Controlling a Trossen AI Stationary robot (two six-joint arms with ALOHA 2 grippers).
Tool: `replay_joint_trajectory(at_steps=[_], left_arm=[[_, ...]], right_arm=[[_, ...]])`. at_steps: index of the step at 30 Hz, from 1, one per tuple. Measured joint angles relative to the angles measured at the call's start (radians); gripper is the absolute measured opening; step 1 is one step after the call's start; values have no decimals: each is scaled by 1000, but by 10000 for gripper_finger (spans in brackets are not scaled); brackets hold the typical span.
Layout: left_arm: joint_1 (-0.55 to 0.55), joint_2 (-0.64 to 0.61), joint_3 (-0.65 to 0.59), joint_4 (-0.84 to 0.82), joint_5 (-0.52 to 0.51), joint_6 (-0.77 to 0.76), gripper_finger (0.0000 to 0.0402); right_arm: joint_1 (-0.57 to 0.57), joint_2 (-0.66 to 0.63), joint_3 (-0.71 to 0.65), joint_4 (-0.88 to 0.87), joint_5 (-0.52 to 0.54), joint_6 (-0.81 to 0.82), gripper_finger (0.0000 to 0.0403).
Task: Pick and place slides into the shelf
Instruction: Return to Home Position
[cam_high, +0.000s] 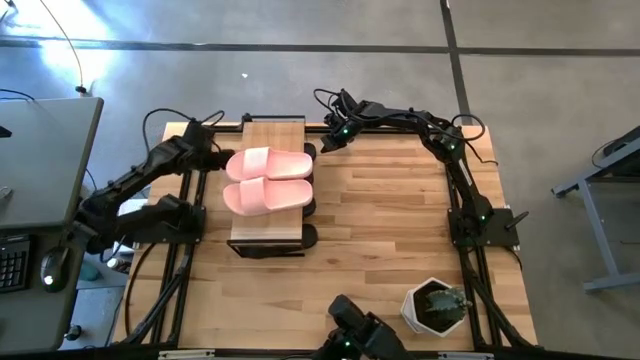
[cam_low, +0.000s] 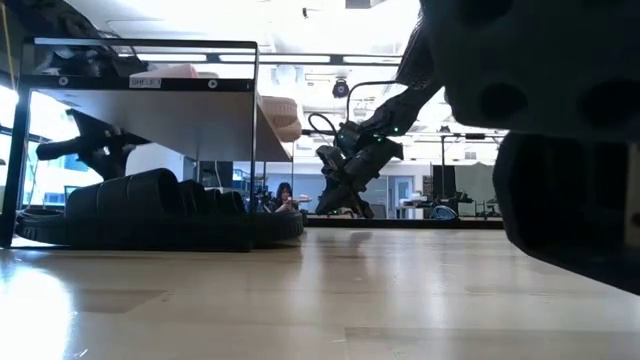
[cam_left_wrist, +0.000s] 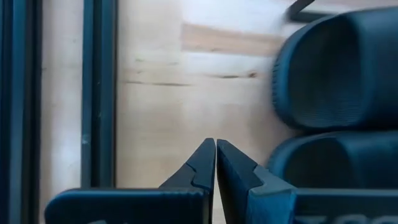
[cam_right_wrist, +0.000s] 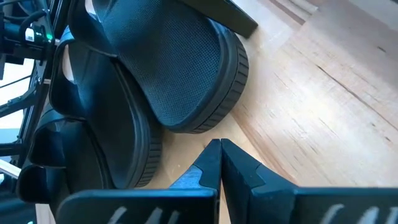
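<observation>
The shelf (cam_high: 268, 228) sits left of centre in the overhead picture. The pink slides (cam_high: 268, 165) lie side by side on its plank top, and the black slides (cam_low: 150, 205) are packed underneath. The left gripper (cam_left_wrist: 216, 144) is pinched tight on nothing by the shelf's upper left corner. The right gripper (cam_right_wrist: 220, 146) is clenched empty too, near the upper right corner. A potted plant (cam_high: 435, 305) stands at lower right.

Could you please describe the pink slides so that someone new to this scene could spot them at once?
On the wooden table, toward the left arm side, stands a small black-framed shelf with a light plank top. The pink slides lie side by side on that top, the only pale footwear here; the black slides sit underneath it.
</observation>
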Motion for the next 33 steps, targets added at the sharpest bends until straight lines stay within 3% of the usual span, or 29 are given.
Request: replay_joint_trajectory(at_steps=[6, 13, 22, 29, 33], left_arm=[[0, -147, 0, -20, 36, 3, 5], [0, -302, 0, -86, 10, -2, 5], [0, -281, 0, -102, 14, -5, 5], [0, -277, 0, -74, -110, -29, 3], [0, -277, 0, -32, -109, -28, 1]], right_arm=[[0, 0, 0, -10, 0, 0, 0], [0, 0, 0, -22, 0, 19, 0], [0, 0, 0, -26, 0, 27, 0], [0, 0, 0, -27, 26, 26, 0], [0, 0, 0, -27, 26, 18, 0]])
